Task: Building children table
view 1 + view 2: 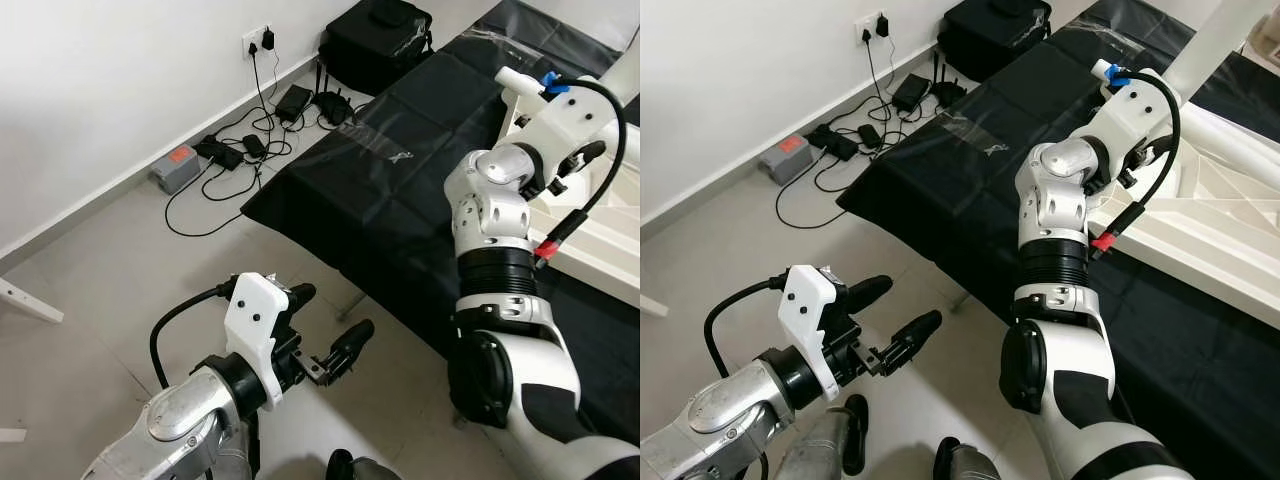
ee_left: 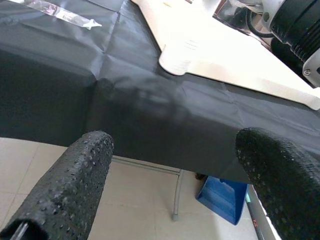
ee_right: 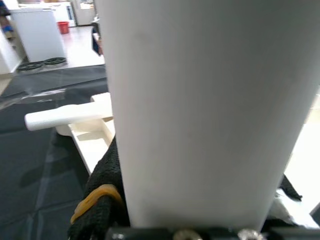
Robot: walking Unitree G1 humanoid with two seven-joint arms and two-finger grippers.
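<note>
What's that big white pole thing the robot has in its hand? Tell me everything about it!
It is a smooth, round white table leg, plain and unmarked, looking like painted wood or plastic. The right gripper grips it, holding it over the white upside-down tabletop that lies on a black sheet. In the right eye view it rises slanting toward the picture's top. Another leg already sticks out from the tabletop.

Two robot arms were in view, one left gripper (image 1: pixel 325 330) with two black fingers spread apart beside the black sheet (image 1: pixel 390 170), and one right arm reaching over it. On that sheet lay one white tabletop (image 1: pixel 1200 215) and at least two white table legs (image 3: pixel 210 110). Beyond the sheet sat one black bag (image 1: pixel 378 42), one wall socket (image 1: pixel 257 41) and one grey box (image 1: pixel 176 167).
</note>
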